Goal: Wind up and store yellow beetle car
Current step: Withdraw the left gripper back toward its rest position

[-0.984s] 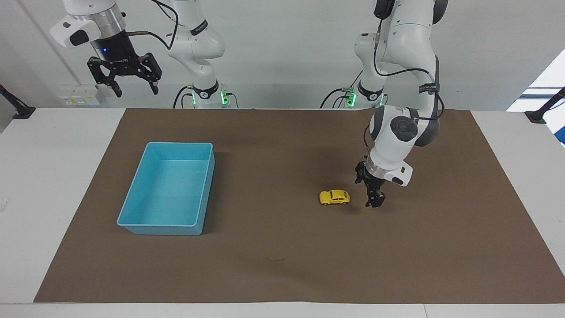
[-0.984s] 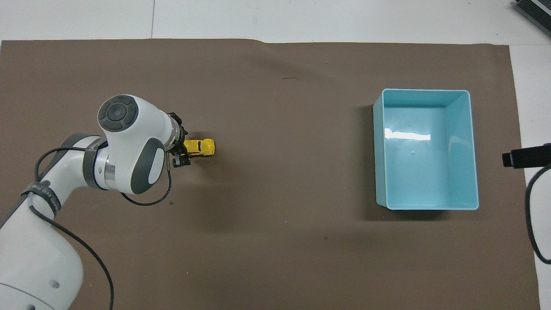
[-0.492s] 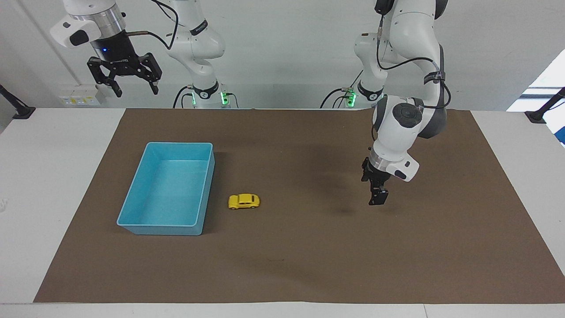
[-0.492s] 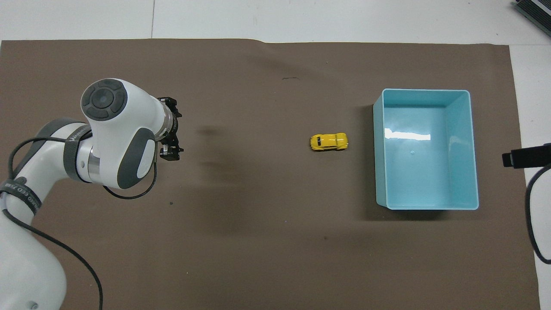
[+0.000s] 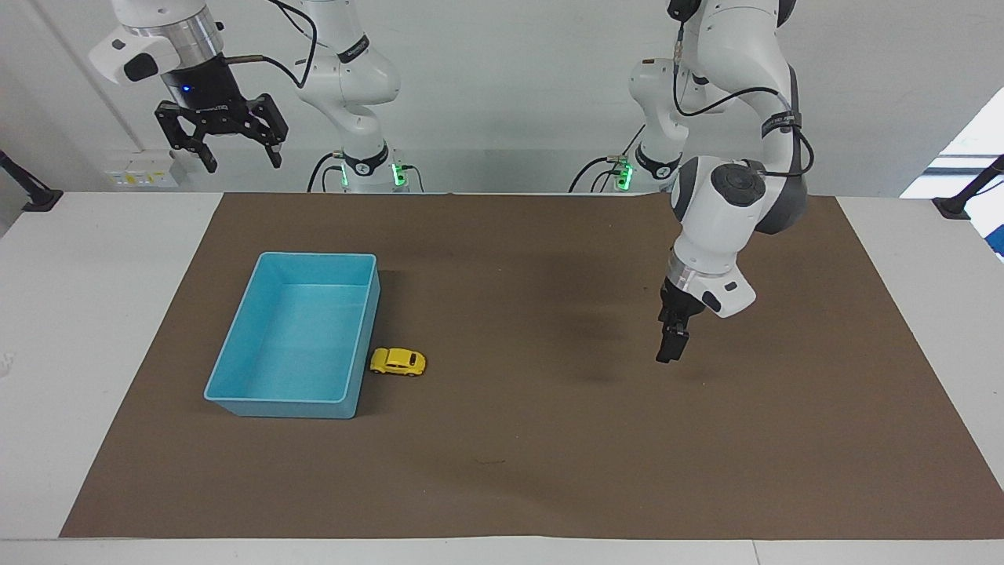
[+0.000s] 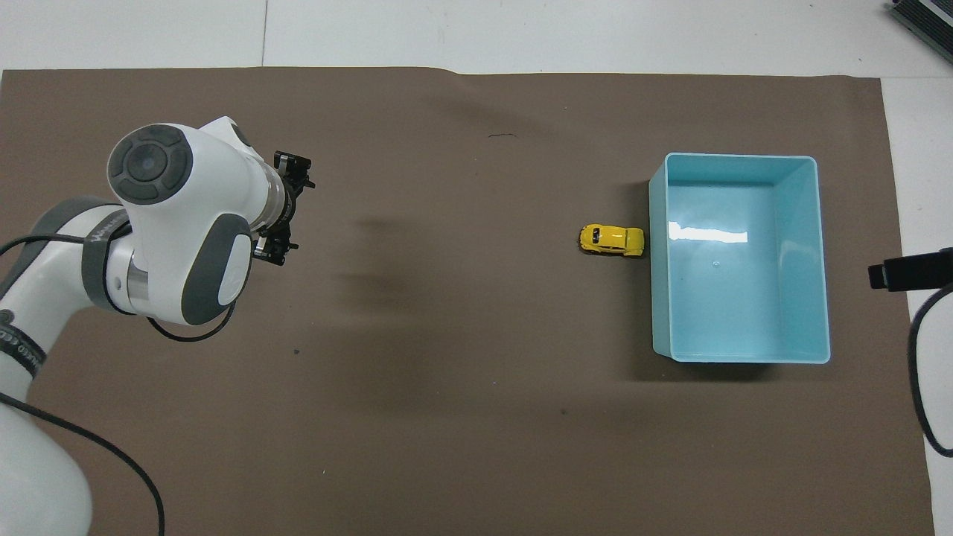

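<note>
The yellow beetle car (image 5: 398, 361) has rolled across the brown mat (image 5: 502, 455) and now sits against the blue bin (image 5: 235, 345), outside it. The winding looks done; it still needs putting in. The left gripper (image 5: 671, 349), apart and empty, has lifted away. The right gripper (image 5: 239, 157) waits up high, apart.

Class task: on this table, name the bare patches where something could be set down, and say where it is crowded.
Free: the brown mat between the blue bin and the left end effector, and its edge farthest from the robots. Crowded: only where the yellow beetle car sits against the bin's wall.
</note>
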### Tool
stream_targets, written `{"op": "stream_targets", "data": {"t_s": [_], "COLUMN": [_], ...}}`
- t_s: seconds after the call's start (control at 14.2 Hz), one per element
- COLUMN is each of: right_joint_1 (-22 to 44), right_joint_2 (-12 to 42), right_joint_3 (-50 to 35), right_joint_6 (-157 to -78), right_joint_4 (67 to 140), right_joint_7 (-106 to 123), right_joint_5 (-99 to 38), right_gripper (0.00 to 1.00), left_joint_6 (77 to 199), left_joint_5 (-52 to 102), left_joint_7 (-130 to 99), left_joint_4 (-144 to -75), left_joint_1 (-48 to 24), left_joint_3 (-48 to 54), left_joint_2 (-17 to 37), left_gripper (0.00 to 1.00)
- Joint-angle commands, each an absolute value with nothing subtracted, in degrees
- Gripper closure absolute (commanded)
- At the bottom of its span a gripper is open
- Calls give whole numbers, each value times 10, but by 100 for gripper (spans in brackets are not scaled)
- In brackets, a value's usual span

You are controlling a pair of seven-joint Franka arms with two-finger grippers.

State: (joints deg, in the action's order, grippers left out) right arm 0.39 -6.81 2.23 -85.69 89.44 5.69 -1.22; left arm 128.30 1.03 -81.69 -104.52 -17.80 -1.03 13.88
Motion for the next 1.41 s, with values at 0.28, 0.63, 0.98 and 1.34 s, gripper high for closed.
{"op": "stream_targets", "data": {"t_s": [0.28, 0.63, 0.98, 1.34], "right_joint_1": [9, 9, 10, 23], "right_joint_2": [-77, -76, -70, -60], "right_joint_3": [11, 4, -2, -8], "right_joint_6": [-860, -865, -869, -898], "right_joint_4": [903, 904, 914, 935], "right_joint_7": [131, 186, 310, 449], "right_joint_5": [-24, -25, -25, -24], "right_gripper": [0, 0, 0, 0], "left_joint_6": [1211, 1135, 1067, 959], "left_joint_5": [4, 4, 4, 1], "left_joint_7": [-482, -226, -47, -29], "left_joint_4": [-1049, -1053, -1049, -1001], "left_joint_1": [-123, -102, -84, -84], "left_joint_3": [-5, -6, -6, -1], "left_joint_2": [73, 41, 11, -31], "left_gripper": [0, 0, 0, 0]}}
